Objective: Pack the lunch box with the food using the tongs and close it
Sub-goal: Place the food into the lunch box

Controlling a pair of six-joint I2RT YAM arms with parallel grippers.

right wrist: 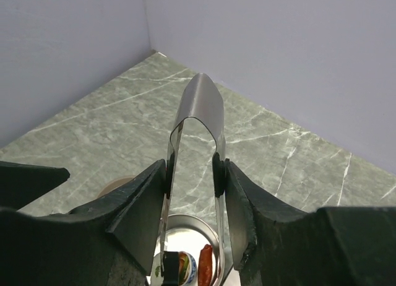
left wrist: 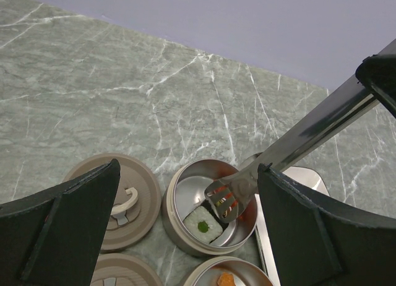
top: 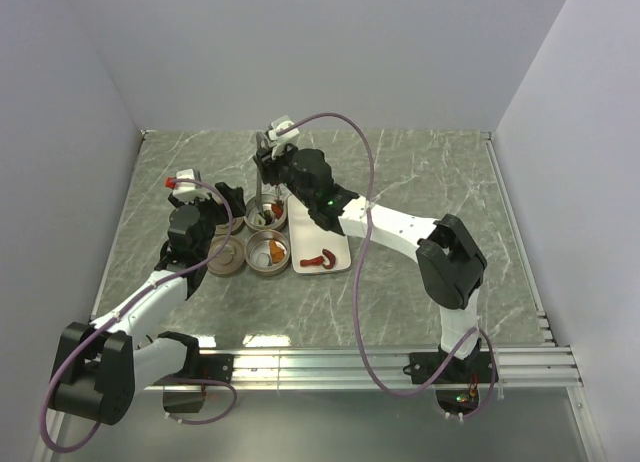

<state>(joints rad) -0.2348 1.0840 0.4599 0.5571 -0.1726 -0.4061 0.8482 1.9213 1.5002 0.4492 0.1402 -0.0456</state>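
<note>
The lunch box is two round metal tins, a far tin point(top: 267, 216) point(left wrist: 185, 202) and a near tin point(top: 268, 253) point(left wrist: 247, 275). Their handled lids point(top: 225, 260) point(left wrist: 120, 199) lie to the left. My right gripper point(top: 268, 162) point(right wrist: 190, 168) is shut on the tongs point(right wrist: 197, 109) point(left wrist: 297, 140). The tongs stand nearly upright with their tips point(left wrist: 228, 198) down inside the far tin over a red piece. A white square piece with a green dot point(left wrist: 204, 225) lies in that tin too. An orange piece point(left wrist: 224, 278) sits in the near tin. My left gripper point(top: 228, 222) point(left wrist: 189, 168) hangs open above the lids and tins.
A white rectangular tray point(top: 335, 244) point(left wrist: 306, 174) lies right of the tins with a red curved piece point(top: 320, 259) on it. Grey walls close in the marble table on the left, back and right. A metal rail point(top: 380, 362) runs along the near edge.
</note>
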